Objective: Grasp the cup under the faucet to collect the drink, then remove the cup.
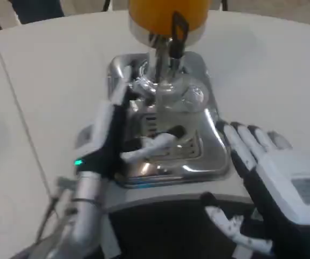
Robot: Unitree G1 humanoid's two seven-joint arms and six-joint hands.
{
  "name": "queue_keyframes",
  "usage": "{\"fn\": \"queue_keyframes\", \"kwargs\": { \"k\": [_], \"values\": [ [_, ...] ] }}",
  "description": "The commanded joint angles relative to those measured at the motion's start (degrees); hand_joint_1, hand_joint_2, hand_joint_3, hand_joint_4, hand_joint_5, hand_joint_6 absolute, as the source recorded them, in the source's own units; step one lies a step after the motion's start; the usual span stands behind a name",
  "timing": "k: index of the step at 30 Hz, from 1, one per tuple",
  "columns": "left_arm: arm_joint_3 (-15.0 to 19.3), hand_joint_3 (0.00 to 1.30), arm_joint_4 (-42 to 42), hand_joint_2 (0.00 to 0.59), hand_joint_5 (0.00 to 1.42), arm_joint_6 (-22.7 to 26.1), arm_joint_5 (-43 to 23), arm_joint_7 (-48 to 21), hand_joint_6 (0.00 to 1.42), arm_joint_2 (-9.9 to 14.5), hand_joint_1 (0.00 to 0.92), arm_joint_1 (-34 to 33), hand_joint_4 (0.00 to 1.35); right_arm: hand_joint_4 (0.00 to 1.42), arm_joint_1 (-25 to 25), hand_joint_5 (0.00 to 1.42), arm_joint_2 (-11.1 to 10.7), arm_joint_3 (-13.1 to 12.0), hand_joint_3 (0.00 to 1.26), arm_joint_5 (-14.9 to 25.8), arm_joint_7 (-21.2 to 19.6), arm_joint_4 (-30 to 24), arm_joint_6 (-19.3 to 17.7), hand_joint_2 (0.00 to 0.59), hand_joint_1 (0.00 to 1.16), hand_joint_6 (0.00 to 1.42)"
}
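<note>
Cup (172, 97) is clear and see-through, over the shiny tray (211, 156), right under the faucet (171, 51) of the orange drink tank (165, 13); our left hand (111, 135) is by it, and we cannot tell if its fingers hold it. Our right hand (268, 162) hovers open by the tray, holding nothing; if we push sideways, the cup could tip, and the drink would spill onto the tray.

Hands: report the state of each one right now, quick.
Left hand: over the silver drip tray, fingers by the clear cup; grip cannot be told.
Right hand: open, holding nothing, beside the tray.
</note>
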Motion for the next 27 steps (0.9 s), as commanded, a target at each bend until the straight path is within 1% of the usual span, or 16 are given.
{"fn": "queue_keyframes", "kwargs": {
  "k": [1,3,5,6,8,10,11,13,15,17,19,23,25,27],
  "values": [
    [4.8,0.0,-14.1,0.033,0.21,5.5,-2.1,-6.0,0.23,6.3,0.32,10.7,0.0,0.0,-2.4,0.0,1.6,0.5,0.0,2.5,-3.0,1.4,0.6,0.448,0.38,0.0],
    [6.9,0.0,-22.4,0.035,0.2,8.4,-1.7,-8.3,0.22,8.8,0.309,15.5,0.0,0.0,-3.3,0.0,2.6,0.6,0.0,3.9,-4.1,2.2,1.1,0.449,0.38,0.0],
    [8.7,0.0,-28.0,0.034,0.19,11.0,-2.0,-10.4,0.22,10.0,0.294,18.9,0.0,0.0,-4.1,0.0,3.1,0.7,0.0,5.4,-5.0,3.1,1.4,0.45,0.38,0.0],
    [10.2,0.0,-31.3,0.034,0.19,12.7,-2.4,-11.7,0.22,10.8,0.29,21.3,0.0,0.0,-4.4,0.0,3.3,0.8,0.0,5.9,-5.2,3.5,1.6,0.452,0.39,0.01],
    [12.5,0.0,-36.5,0.043,0.16,15.7,-2.9,-13.9,0.2,11.7,0.257,25.0,0.0,0.0,-5.6,0.0,4.2,0.8,0.0,7.9,-5.9,4.5,2.5,0.452,0.39,0.01],
    [14.4,0.0,-41.5,0.046,0.11,17.7,-3.2,-16.2,0.17,12.5,0.232,29.1,0.0,0.0,-6.7,0.0,4.4,0.9,0.0,9.1,-6.6,5.4,2.9,0.452,0.39,0.01],
    [15.4,0.0,-44.6,0.05,0.1,18.4,-2.8,-17.3,0.15,13.1,0.222,32.1,0.0,0.0,-7.4,0.0,4.6,0.8,0.0,9.8,-7.0,5.9,3.2,0.452,0.42,0.02],
    [16.6,0.0,-49.0,0.07,0.04,19.9,-2.2,-19.1,0.12,13.7,0.183,36.0,0.0,0.0,-9.1,0.0,6.4,0.9,0.0,11.7,-8.0,6.9,4.7,0.452,0.42,0.02],
    [17.3,0.0,-54.7,0.078,0.0,23.8,-1.0,-22.0,0.09,13.5,0.137,39.7,0.0,0.0,-10.8,0.0,7.5,1.2,0.0,13.3,-8.7,7.7,6.0,0.452,0.43,0.02],
    [17.6,0.0,-59.9,0.099,0.0,26.8,1.2,-23.7,0.06,13.2,0.128,43.0,0.0,0.0,-13.4,0.0,7.9,1.6,0.0,14.5,-10.1,8.6,6.7,0.453,0.43,0.02],
    [17.3,0.0,-64.2,0.108,0.0,27.2,5.7,-23.0,0.02,13.4,0.131,46.4,0.0,0.0,-15.8,0.0,8.7,1.6,0.0,16.0,-11.1,9.4,8.0,0.456,0.43,0.02],
    [17.0,0.0,-69.3,0.12,0.0,27.6,13.2,-21.6,0.0,12.6,0.113,51.6,0.0,0.0,-18.7,0.0,8.5,1.4,0.0,18.2,-13.3,10.8,10.2,0.459,0.44,0.02],
    [17.1,0.0,-71.0,0.114,0.0,27.6,15.6,-21.0,0.0,12.0,0.105,53.5,0.0,0.0,-20.2,0.0,9.2,1.3,0.0,19.6,-14.2,11.7,12.1,0.459,0.44,0.02],
    [17.4,0.0,-72.4,0.115,0.0,27.4,17.3,-20.6,0.0,11.4,0.1,55.1,0.0,0.0,-21.7,0.0,9.2,1.2,0.0,21.1,-15.0,12.7,13.6,0.46,0.44,0.02]
  ]
}}
